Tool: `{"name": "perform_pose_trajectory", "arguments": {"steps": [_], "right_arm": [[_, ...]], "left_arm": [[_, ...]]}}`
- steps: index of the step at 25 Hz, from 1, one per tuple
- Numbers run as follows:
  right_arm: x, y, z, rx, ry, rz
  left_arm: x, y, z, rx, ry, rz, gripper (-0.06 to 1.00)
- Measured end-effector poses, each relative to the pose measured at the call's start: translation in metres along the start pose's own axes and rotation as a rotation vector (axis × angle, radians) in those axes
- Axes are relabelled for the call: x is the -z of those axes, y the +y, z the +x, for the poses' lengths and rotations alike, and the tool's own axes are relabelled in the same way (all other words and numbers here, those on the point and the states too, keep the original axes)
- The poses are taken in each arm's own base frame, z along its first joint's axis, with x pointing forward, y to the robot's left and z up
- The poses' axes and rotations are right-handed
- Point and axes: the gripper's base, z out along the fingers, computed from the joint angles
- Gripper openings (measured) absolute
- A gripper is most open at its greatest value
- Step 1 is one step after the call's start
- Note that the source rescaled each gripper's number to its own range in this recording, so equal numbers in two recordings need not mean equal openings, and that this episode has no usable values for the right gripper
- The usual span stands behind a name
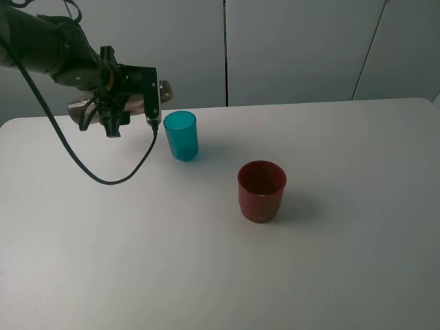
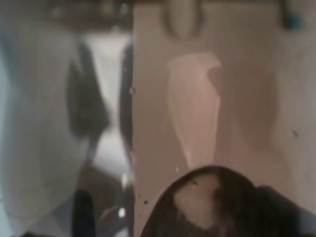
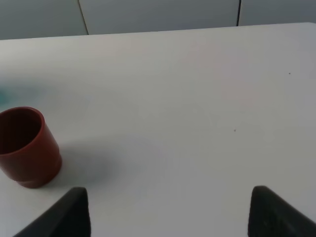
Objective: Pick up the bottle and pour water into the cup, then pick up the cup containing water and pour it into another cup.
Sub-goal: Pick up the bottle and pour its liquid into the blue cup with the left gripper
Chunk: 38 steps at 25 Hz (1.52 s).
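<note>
Gripping the bottle (image 1: pixel 78 106) nearly level, the left pincer (image 1: pixel 113 104) holds its mouth near the teal cup (image 1: pixel 181 135).

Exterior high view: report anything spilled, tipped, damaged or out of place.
Nothing stands out. The bottle lies nearly level in the left gripper, neck toward the teal cup, which fits pouring. The teal cup and the red cup stand upright and apart, and no spill shows on the table.

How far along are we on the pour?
Done: the bottle is lifted, clamped in the left gripper. In hand: it lies tipped, mouth near the teal cup rim; no stream can be made out. Left: lifting the teal cup and emptying it into the red cup. The right gripper is open, holding nothing.
</note>
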Motion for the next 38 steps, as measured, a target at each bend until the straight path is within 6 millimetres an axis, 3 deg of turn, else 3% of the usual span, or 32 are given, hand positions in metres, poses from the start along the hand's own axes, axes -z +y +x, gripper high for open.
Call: {"name": "perform_pose_trajectory", "arguments": {"steps": [28, 32, 38], "right_arm": [[0.0, 0.0, 0.0, 0.0, 0.0, 0.0], [0.0, 0.0, 0.0, 0.0, 0.0, 0.0], [0.0, 0.0, 0.0, 0.0, 0.0, 0.0]], "left_arm": [[0.001, 0.009, 0.001, -0.207, 0.027, -0.07, 0.03], [-0.002, 0.016, -0.003, -0.185, 0.037, -0.093, 0.03], [-0.014, 0.01, -0.015, -0.211, 0.057, -0.081, 0.03]]}}
